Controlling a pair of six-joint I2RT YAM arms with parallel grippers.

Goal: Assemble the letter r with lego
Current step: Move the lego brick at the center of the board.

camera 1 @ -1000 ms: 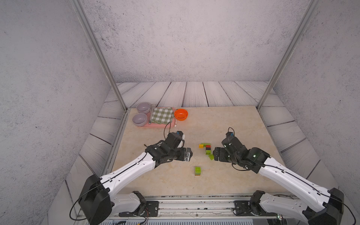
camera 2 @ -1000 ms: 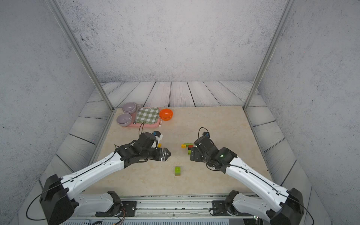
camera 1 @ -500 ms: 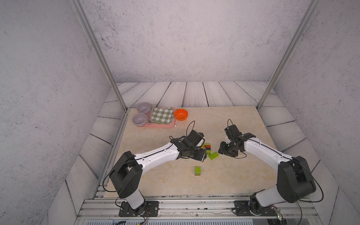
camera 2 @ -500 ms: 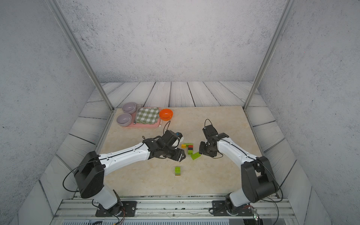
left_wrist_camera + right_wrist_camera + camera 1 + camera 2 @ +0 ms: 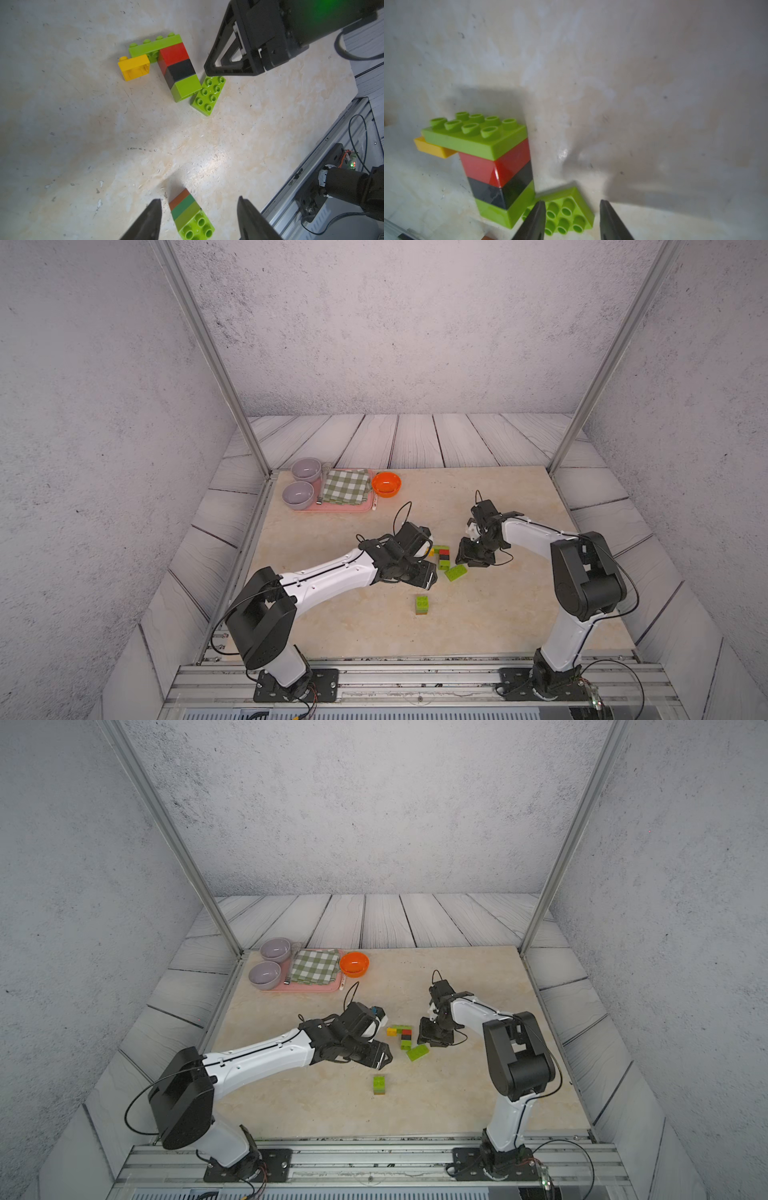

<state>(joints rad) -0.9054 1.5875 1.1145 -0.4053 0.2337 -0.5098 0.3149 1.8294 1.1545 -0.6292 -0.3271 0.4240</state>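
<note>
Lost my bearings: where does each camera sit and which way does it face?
Top views: high over the front rail, looking down and back across the table; left arm and right arm show whole.
Left wrist: on the left arm, looking down at the lego column; left gripper and right gripper show.
Right wrist: on the right arm, facing that column; its fingertips show.
All share that column.
</note>
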